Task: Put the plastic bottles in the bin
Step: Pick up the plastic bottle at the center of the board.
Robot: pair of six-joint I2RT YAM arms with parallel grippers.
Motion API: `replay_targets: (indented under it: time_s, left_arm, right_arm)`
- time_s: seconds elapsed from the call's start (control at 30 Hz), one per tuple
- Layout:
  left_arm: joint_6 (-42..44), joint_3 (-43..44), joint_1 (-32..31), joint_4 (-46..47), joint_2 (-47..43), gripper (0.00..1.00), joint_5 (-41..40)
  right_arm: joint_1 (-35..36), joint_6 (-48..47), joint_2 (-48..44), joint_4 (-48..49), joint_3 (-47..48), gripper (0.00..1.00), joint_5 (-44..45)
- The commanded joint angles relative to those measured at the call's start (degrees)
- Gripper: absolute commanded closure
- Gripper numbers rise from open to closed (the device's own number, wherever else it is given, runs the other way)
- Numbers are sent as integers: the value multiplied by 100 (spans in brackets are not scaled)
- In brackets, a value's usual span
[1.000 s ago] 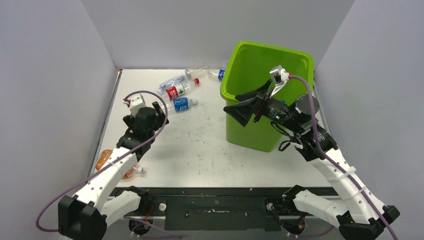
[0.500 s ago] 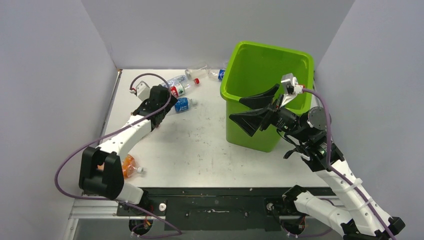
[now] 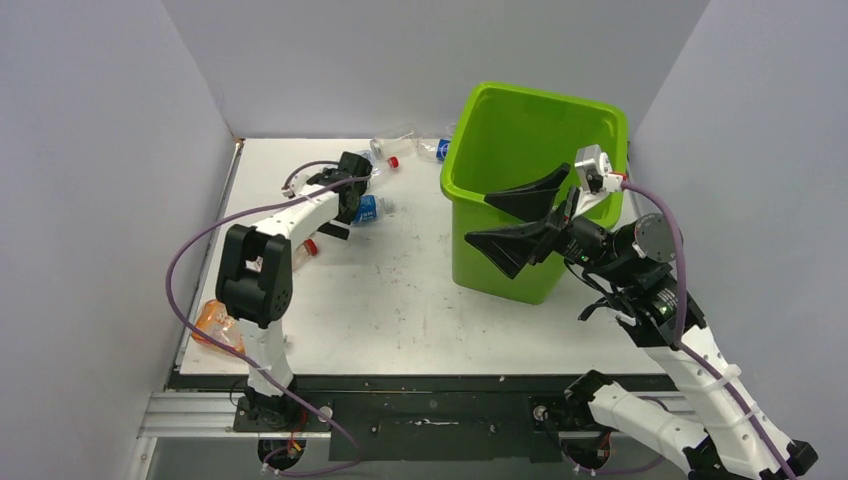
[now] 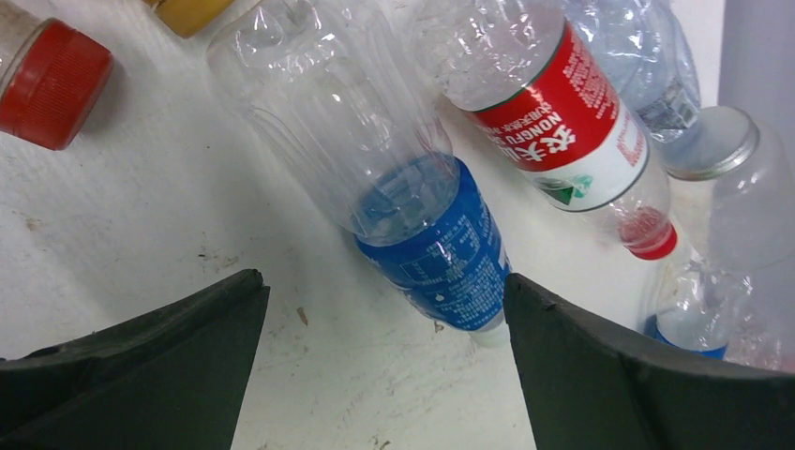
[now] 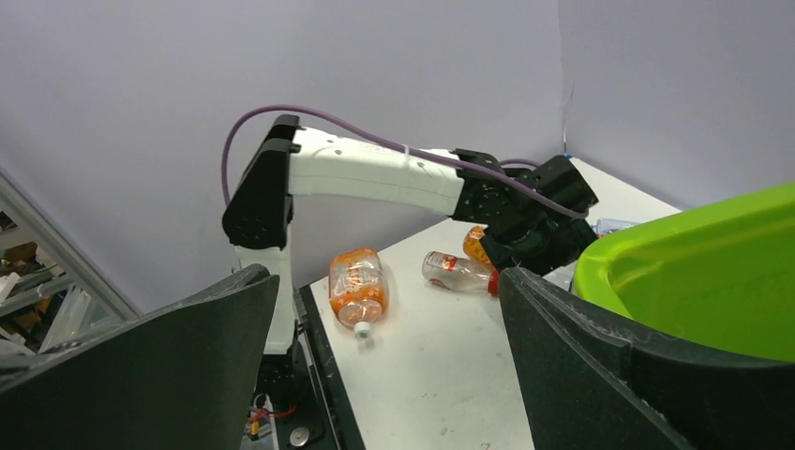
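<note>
Top external: bin (image 3: 500, 265) stands upright at 2 o'clock on the table (image 3: 400, 300). The left arm (image 3: 300, 208) is stretched out to the bottle cluster at 11 o'clock, with the left gripper (image 3: 352, 203) down over the blue-label bottle (image 3: 368, 208). Two clear bottles (image 3: 395, 150) lie at 12 o'clock by the back edge, just left of the bin. The red-cap bottle (image 3: 303, 247) lies beside the arm at 10 o'clock. The orange bottle (image 3: 213, 322) is at 8 o'clock, on the table's left edge.

Left wrist: left gripper is wide open and holds nothing. The blue-label bottle lies flat, cap end pointing to 5 o'clock and sitting between the two fingertips, no contact visible. The red-label bottle (image 4: 553, 131) lies alongside it at 1 o'clock. Can't tell whether they touch or are just close.

Right wrist: right gripper (image 5: 386, 277) is also spread wide and empty. The bin rim sits at 4 o'clock in frame, just past the right finger. The orange and red-cap bottles show on the table between the fingers, well apart from the bin.

In the top view this gripper is at the bin's near-left corner. One finger shows against the bin's inside, the other against its outer wall.
</note>
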Motion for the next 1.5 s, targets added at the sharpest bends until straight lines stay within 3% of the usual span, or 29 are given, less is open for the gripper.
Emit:
replay_targets:
  time_s: [0.0,0.2,0.57,0.77,0.9,1.03,1.27,1.47]
  left_arm:
    - [-651,432,56,-439,401,4,-280]
    - [-394,889,76,-401,935,0,-389]
    - [158,70,41,874,773,30,-156]
    - [556,580,135,622,1138,15,-179]
    - [569,421,130,734,1182,16,31]
    - [593,-132,107,1449,964,29,230]
    - [879,-929,48,2261,208,64,544]
    - [1398,-1896,-47,3239,-1228,77,893]
  right_arm:
    - [56,-183,-165,9,239,9,-111]
    - [62,-278,-266,-71,199,9,3]
    - [62,-143,-145,-19,260,9,42]
    - [64,43,-171,-30,262,9,87]
    - [65,74,-213,-70,229,9,182]
    - [64,103,-200,-109,303,9,200]
    - [66,262,-230,-76,355,9,245]
    - [61,318,-208,-121,476,9,301]
